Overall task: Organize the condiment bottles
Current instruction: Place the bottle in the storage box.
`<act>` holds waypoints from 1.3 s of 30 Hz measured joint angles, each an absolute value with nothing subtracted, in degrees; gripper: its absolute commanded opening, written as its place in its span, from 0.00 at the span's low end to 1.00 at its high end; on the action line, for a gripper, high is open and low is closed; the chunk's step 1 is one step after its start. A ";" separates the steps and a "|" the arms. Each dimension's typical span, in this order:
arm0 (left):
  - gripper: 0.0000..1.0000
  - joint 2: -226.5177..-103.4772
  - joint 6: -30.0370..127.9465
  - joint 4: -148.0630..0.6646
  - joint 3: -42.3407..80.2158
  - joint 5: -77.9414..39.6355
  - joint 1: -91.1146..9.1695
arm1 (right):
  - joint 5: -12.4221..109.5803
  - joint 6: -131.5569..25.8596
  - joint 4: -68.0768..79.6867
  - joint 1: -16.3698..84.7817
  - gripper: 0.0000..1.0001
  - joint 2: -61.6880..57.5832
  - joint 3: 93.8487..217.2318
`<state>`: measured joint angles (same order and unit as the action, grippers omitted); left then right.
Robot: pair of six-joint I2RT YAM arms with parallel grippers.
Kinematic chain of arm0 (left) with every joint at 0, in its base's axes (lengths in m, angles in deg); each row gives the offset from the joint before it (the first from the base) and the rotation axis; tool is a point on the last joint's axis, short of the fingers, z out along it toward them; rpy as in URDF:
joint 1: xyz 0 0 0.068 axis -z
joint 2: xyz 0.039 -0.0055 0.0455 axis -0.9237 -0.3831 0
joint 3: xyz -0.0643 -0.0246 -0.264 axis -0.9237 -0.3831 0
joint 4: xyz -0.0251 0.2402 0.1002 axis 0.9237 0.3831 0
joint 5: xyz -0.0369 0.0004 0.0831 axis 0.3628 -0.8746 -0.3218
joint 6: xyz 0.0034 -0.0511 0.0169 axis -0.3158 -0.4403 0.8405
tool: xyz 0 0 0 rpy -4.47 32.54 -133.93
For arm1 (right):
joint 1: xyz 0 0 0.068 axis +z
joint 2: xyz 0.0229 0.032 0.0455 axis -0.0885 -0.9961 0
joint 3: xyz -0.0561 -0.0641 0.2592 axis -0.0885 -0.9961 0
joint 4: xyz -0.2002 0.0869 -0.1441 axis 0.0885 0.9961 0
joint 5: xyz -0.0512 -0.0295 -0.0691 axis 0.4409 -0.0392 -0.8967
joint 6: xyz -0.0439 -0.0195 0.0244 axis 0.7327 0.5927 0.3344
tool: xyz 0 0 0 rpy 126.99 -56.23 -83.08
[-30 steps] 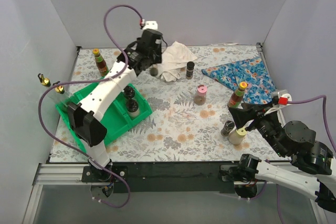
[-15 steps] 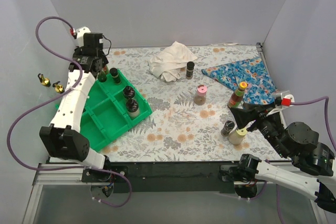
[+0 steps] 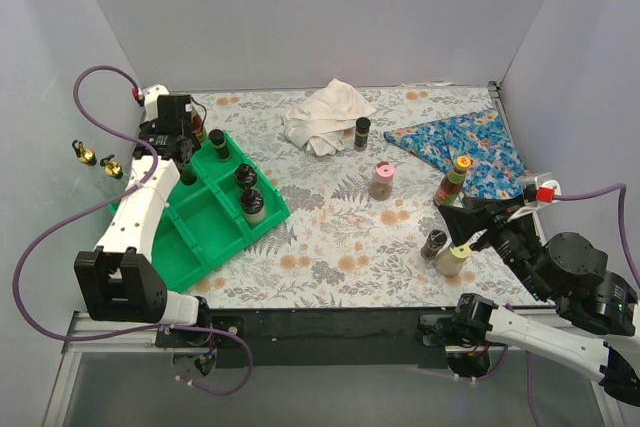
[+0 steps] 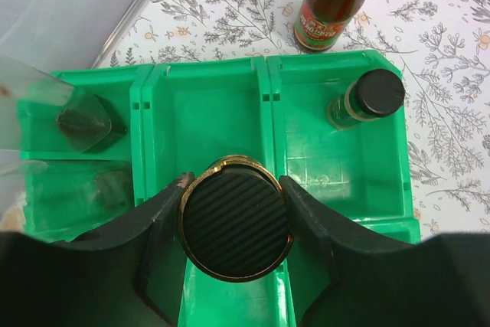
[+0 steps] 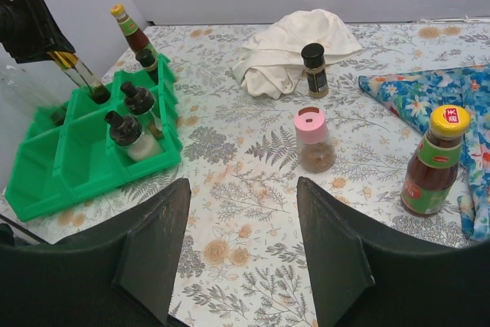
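The left gripper (image 4: 233,223) is closed tight on a slim bottle (image 4: 236,229), its two fingers (image 4: 164,227) pressing either side of the black, gold-rimmed cap. From the right wrist view this bottle leans, amber liquid inside, with its lower end down in a compartment of the green tray (image 3: 215,237) on the side nearest the desk's far-left corner. Whether it touches the compartment floor cannot be told.

In the next compartment stands a black-capped bottle (image 4: 367,97). Two more sit along the tray's right side: a round-capped jar (image 3: 245,175) and a pale-bodied jar (image 3: 252,204). Just outside the tray, toward the far edge, stands a red-brown sauce bottle (image 4: 333,1).

The right gripper (image 5: 243,189) is spread wide and holds nothing. It hangs near the right edge, just beside a dark jar (image 3: 434,243) and a cream bottle (image 3: 452,259). Mid-desk stands a pink-capped jar (image 5: 315,139). A spice jar (image 5: 313,69) touches the white cloth (image 3: 325,115) by the far edge, and a yellow-capped bottle (image 5: 435,160) stands at the edge of the blue floral cloth (image 3: 465,142).
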<state>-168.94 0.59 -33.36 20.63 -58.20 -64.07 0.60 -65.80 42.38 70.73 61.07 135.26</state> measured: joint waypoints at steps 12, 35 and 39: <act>0.08 -168.88 0.24 -37.75 14.06 -56.41 -67.16 | 0.58 -65.83 42.40 70.73 0.66 61.49 135.26; 0.54 -168.90 -0.87 -40.88 9.99 -53.13 -69.54 | 0.54 -65.83 42.40 70.73 0.66 62.12 135.24; 0.58 -168.90 -0.98 -41.18 9.99 -53.06 -69.56 | 0.43 -65.85 42.40 70.73 0.66 62.65 135.24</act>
<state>-168.90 -0.98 -41.18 9.99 -53.06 -69.56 0.43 -65.85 42.40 70.73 62.65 135.24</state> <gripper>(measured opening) 0.559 0.664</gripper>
